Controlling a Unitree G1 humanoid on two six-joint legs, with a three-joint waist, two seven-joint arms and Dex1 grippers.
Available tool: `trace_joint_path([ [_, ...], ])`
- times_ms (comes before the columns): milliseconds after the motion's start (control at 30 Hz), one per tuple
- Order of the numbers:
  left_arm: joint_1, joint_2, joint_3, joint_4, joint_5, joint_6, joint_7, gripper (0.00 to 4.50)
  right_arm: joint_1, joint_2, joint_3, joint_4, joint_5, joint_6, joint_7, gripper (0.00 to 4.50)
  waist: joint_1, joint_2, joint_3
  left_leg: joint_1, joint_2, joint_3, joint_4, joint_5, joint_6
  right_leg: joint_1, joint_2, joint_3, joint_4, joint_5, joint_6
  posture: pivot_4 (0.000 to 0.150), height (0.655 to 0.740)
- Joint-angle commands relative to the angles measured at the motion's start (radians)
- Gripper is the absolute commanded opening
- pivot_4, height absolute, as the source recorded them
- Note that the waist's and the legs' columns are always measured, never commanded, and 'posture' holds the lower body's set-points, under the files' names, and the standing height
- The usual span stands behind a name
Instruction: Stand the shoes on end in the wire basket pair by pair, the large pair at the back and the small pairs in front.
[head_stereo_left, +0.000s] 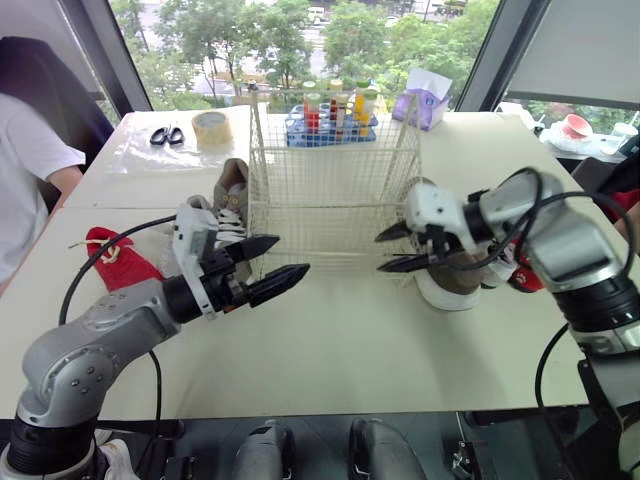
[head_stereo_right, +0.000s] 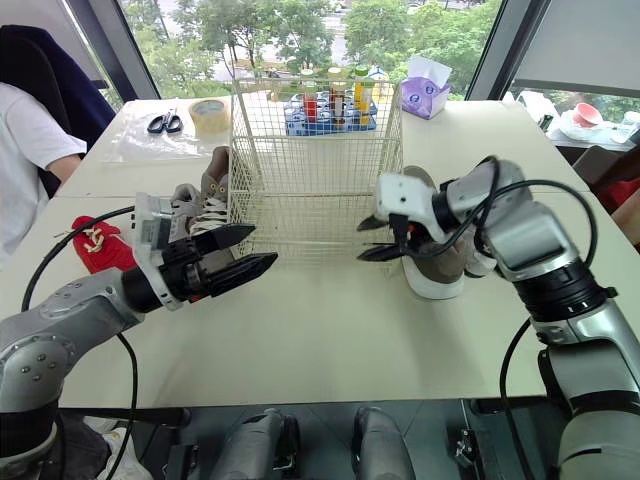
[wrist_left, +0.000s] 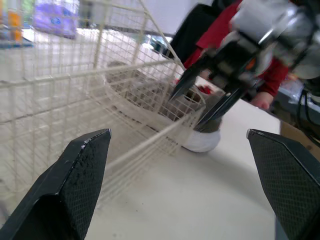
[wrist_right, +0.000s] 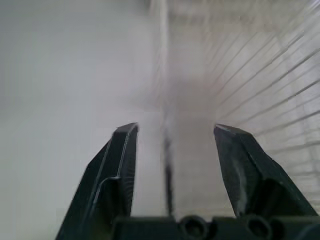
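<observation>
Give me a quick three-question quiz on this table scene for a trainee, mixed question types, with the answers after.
1. True or false: the left gripper is shut on a shoe.
2. What lies beside the tape roll? A) scissors B) a mug C) a glove
3. Fill in: the brown shoe with the white sole lies on the robot's ___ side of the wire basket.
Key: 1 false, it is open and holds nothing; 2 A; 3 right.
</observation>
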Motion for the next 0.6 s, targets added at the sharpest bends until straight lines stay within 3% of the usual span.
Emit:
trace_joint_path([
  [33,0.105,-0.014,0.031,-0.149,0.034,-0.024,0.099,4.5,0.004,-0.013,-0.319,-0.159,0.184,0.302,-0.157,2.24,0.001,0.0,0.0,0.0,0.0,-0.001,0.0,-0.001,0.001,0.0,0.0,0.0,0.0,0.0,0.0,0.15,0.74],
  [133,0.224,-0.029,0.032,-0.213,0.026,-0.029,0.134,4.5,0.133,0.062,-0.532,-0.216,0.213,0.423,-0.331,2.24,0.002,-0.005,-0.004,0.0,-0.001,-0.002,0.0,-0.003,0.005,0.001,-0.003,0.0,-0.001,-0.001,-0.002,0.15,0.74],
  [233,0.348,-0.049,0.01,-0.248,0.038,-0.049,0.117,4.5,0.353,0.163,-0.731,-0.274,0.173,0.372,-0.484,3.1,0.005,-0.009,-0.008,0.001,-0.001,-0.003,0.0,-0.004,0.006,0.003,-0.003,-0.001,-0.002,-0.002,-0.004,0.15,0.74],
  [333,0.395,-0.061,-0.089,-0.263,0.165,-0.091,0.085,4.5,0.558,0.231,-0.788,-0.364,0.135,0.275,-0.576,4.44,0.011,0.001,-0.008,0.0,-0.004,-0.002,0.0,-0.004,0.007,0.001,-0.004,0.0,-0.001,-0.003,-0.004,0.15,0.74],
  [400,0.392,-0.038,-0.192,-0.258,0.332,-0.14,0.071,4.5,0.641,0.282,-0.777,-0.427,0.105,0.214,-0.65,4.44,0.01,0.006,-0.009,0.0,-0.004,-0.001,0.0,-0.004,0.007,0.001,-0.003,0.0,-0.001,-0.003,-0.004,0.15,0.74],
  [600,0.346,-0.111,-0.299,-0.198,0.471,-0.192,0.084,4.5,0.785,0.469,-0.687,-0.494,0.046,0.07,-0.843,4.44,-0.003,0.011,-0.014,0.002,0.0,-0.001,-0.001,-0.004,0.007,0.002,0.001,0.0,-0.001,-0.004,-0.005,0.15,0.74],
])
